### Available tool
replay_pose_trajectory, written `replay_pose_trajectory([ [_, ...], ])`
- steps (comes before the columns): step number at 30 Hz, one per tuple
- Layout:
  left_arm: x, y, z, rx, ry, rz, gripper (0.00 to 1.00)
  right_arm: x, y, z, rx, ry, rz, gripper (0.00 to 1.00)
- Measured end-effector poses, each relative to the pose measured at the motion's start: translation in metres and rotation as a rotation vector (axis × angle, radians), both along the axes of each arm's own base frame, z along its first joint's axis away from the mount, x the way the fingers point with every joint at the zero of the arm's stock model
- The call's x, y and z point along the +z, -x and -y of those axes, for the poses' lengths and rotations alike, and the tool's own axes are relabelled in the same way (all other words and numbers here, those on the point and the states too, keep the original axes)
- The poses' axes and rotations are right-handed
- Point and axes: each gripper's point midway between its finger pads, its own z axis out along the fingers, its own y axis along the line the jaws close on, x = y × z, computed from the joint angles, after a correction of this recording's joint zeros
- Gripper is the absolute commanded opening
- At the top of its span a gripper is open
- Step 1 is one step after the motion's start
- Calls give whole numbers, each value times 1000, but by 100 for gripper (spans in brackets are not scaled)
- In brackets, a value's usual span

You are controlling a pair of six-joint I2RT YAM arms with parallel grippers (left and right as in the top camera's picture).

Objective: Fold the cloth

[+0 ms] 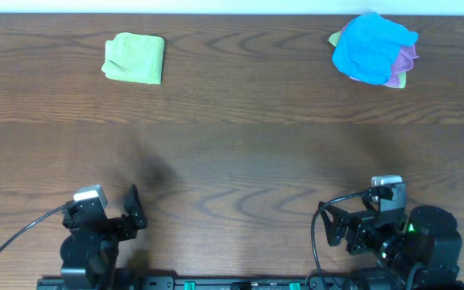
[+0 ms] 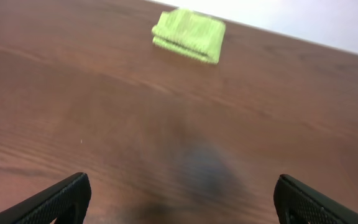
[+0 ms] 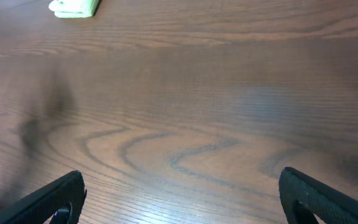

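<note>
Cloth (image 1: 134, 58) sits at the far-left of the table (image 1: 240, 153), well apart from both arms. It lies flat and compact, and the layered edge in the left wrist view suggests it is already folded at least once.

Left gripper (image 2: 182, 193): jaws spread wide, nothing between them. Right gripper (image 3: 182, 190): same, wide and empty.

Key relation: overhead, the cloth is dead ahead of the left gripper at 12 o'clock, but off at about 10 o'clock from the right one and much further. So the left arm is my pick for any reach.

The pad is near square, with a marginally longer side running 9-to-3 (too close to call a real long axis).

Blue cloth (image 1: 373, 48) piled at the far-right isn't ours.
</note>
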Motion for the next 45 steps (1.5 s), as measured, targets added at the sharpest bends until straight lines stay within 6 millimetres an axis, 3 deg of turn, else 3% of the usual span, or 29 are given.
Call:
replay_pose_trajectory([
  [6,-26,0,-3,16,-12,-65,95,0,0,0,0,0,0,99],
  [20,-58,5,-10,26,-78,-161,95,0,0,0,0,0,0,99],
  [29,-66,10,-17,59,-100,-196,95,0,0,0,0,0,0,99],
  [35,-83,11,-18,61,-105,-234,95,0,0,0,0,0,0,99],
  [45,-83,11,-18,65,-108,-233,95,0,0,0,0,0,0,99],
])
